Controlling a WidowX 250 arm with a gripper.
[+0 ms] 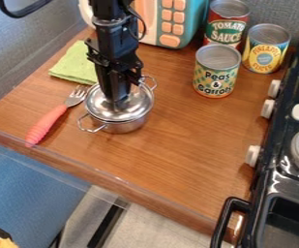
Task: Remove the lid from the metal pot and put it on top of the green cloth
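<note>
While lidded, pot (123, 128) near labelled cans (214, 83)

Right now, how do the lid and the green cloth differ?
Look: the lid is shiny, round metal; the green cloth is matte, straight-edged fabric.
Place: the lid is on the metal pot; the cloth lies on the counter.
Gripper: it is down at the lid's middle, not at the cloth.
Shared: the arm partly hides both.
</note>
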